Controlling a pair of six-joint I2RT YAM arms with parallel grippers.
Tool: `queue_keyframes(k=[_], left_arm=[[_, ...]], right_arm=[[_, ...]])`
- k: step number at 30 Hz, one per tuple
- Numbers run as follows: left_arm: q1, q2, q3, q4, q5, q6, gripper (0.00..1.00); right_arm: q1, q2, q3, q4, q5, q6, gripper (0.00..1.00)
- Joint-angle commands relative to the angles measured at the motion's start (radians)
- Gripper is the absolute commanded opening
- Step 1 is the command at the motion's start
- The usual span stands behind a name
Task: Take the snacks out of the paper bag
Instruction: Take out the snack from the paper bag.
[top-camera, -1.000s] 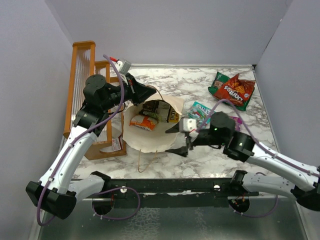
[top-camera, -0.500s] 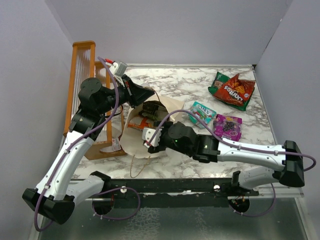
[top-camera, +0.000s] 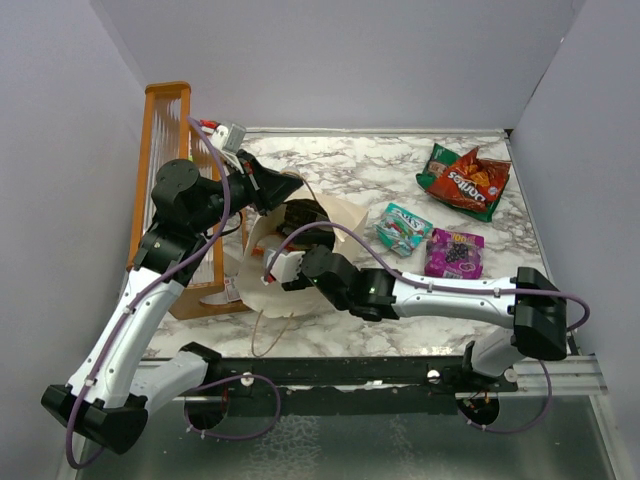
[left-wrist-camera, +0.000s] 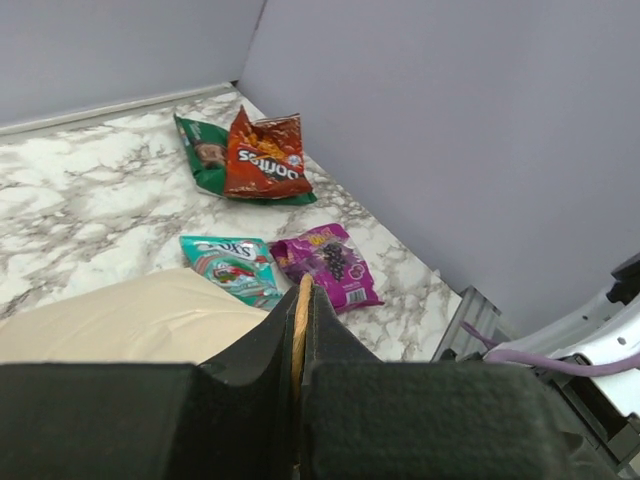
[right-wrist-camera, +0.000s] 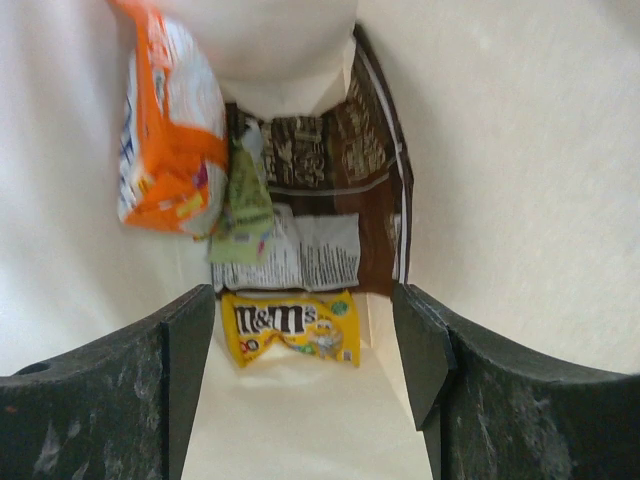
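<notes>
Gaping inside paper bag (right-wrist-camera: 500, 170) — right tool (right-wrist-camera: 305, 340)

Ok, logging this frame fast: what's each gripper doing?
Left gripper: closed on the handle of the paper bag.
Right gripper: open, empty, inside the bag.

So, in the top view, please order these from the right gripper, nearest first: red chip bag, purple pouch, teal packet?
From the right gripper:
1. Teal packet, just right of the paper bag.
2. Purple pouch, further right.
3. Red chip bag, far right corner.
</notes>
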Motion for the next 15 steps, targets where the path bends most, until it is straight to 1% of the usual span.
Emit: queue_keyframes(k=[1, 4, 9, 12, 15], left_arm=[[-0.004, -0.073, 0.028, 0.003, -0.129, 0.024, 0.00], [-0.004, -0.090, 0.023, 0.007, -0.146, 0.025, 0.00], [-0.004, -0.101, -0.005, 0.024, -0.114, 0.000, 0.00], [-0.004, -0.112, -0.024, 0.028, -0.098, -0.009, 0.00], [-0.004, -0.109, -0.028, 0.038, -0.046, -0.022, 0.00]], right_arm=[[-0.049, -0.070, -0.077, 0.011, 0.004, 0.029, 0.72], [-0.064, -0.125, -0.134, 0.027, -0.019, 0.012, 0.72], [-0.159, -0.208, -0.218, 0.070, -0.103, -0.029, 0.72], [-0.171, -0.244, -0.264, 0.102, -0.207, -0.093, 0.72], [-0.170, -0.294, -0.314, 0.162, -0.364, -0.125, 0.72]])
